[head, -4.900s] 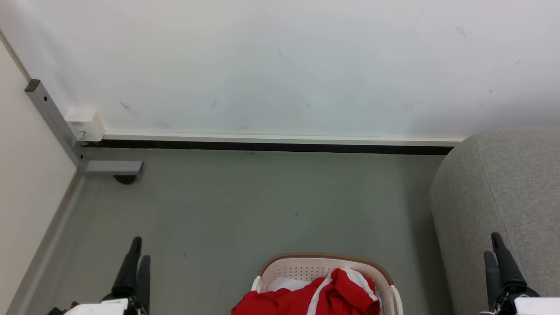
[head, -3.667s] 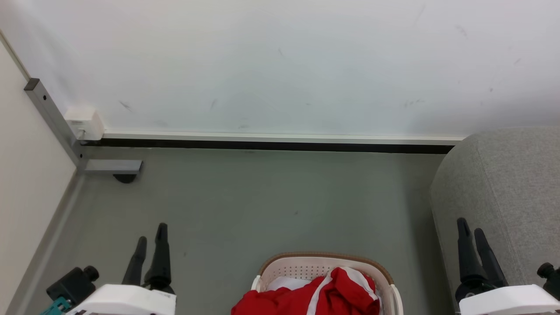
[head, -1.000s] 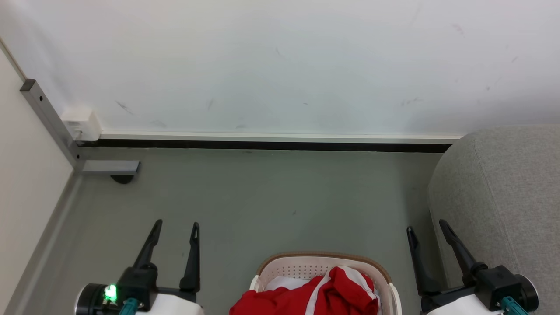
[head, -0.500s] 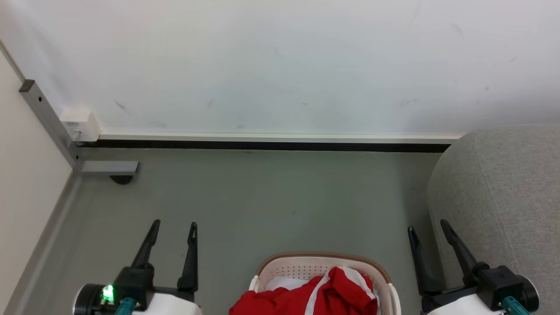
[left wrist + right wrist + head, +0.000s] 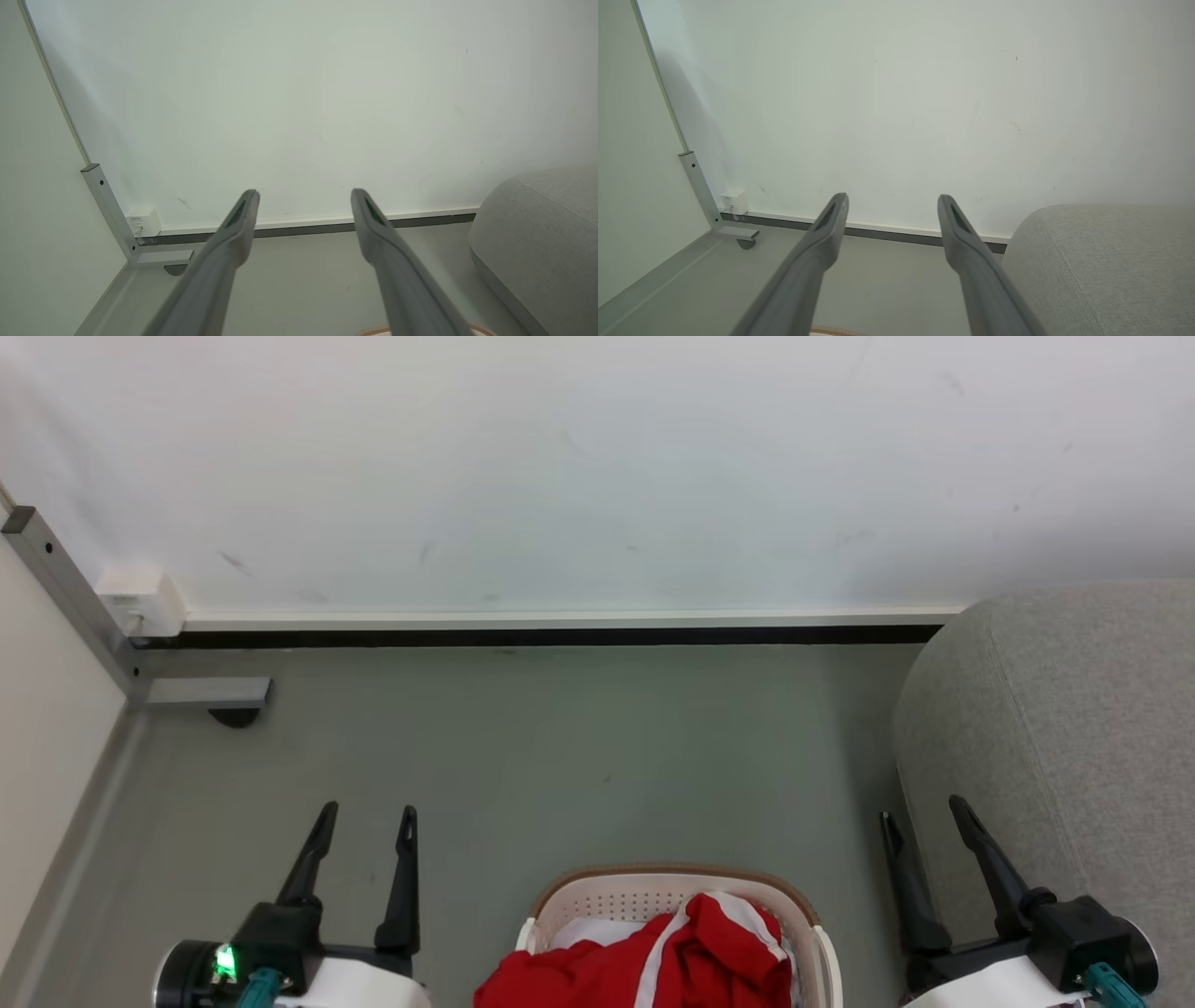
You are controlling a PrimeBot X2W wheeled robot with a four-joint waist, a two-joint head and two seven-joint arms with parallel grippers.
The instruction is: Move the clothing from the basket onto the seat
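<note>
Just now, at the left gripper [image 5: 369,810]: fingers spread wide, clasping nothing, hovering above the grey floor [image 5: 560,747] left of the basket [image 5: 667,875] and apart from it. Likewise at the right gripper [image 5: 922,808]: released, empty, fingers parted, right of the basket, in the gap between basket and seat [image 5: 1074,728]. Outer finger showing against the seat's grey fabric; touching or not, cannot tell.

Between the two grippers, at the bottom edge of the head view, the basket itself: cream-white, perforated wall, brown rim band, only its far half in frame. Inside the basket, the clothing [image 5: 691,952]: bright red with white stripes, bunched and heaped above the rim, with a white patch on the basket's left side.

Right of the basket, the seat: grey woven upholstery, rounded corner. Beyond the basket, open floor up to a dark baseboard strip [image 5: 541,637] and a pale scuffed wall [image 5: 560,476]. Far left of the basket, a grey metal post [image 5: 56,579] with a foot bracket [image 5: 210,691], and a small white box [image 5: 131,602] at the wall's base.
</note>
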